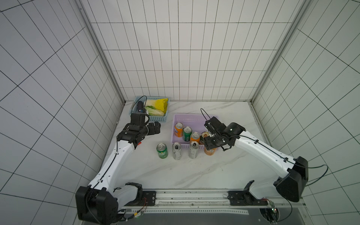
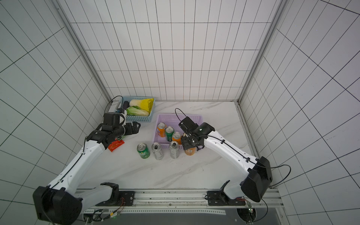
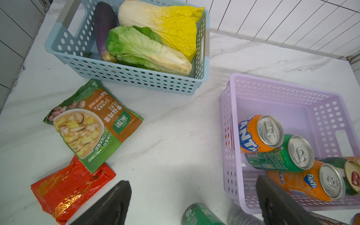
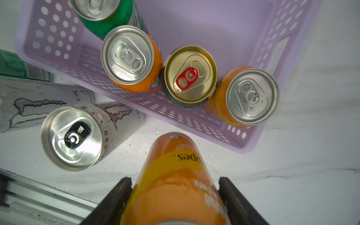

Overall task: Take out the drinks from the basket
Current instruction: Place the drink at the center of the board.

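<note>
My right hand (image 4: 175,183) is clamped on an orange can (image 4: 171,155), with one finger on each side. The can stands up tall, its top in my hand and its bottom toward the counter (image 1: 194,175). It is out of the basket (image 4: 58,39), just beside the near wall and next to a silver can (image 4: 72,136). Its bottom is clear of the counter. The next move looks like lowering it to the counter before letting go, so the can does not tip.

My left hand (image 3: 192,183) is wide apart and holds nothing. It hangs over the counter, beside the basket's left wall.

Five drinks are in the basket, all standing up. The corner orange can (image 4: 251,97) and the gold-top can (image 4: 191,75) are nearest my right hand. The far Fanta can (image 3: 257,134) is nearer my left hand.

The can I hold shows only the letters "ppes". Two orange cans in the basket say FANTA. The corner orange can says "grapefruit". The silver can has the Monster claw mark on it. The green packet (image 3: 91,124) on the counter has Chinese words.
</note>
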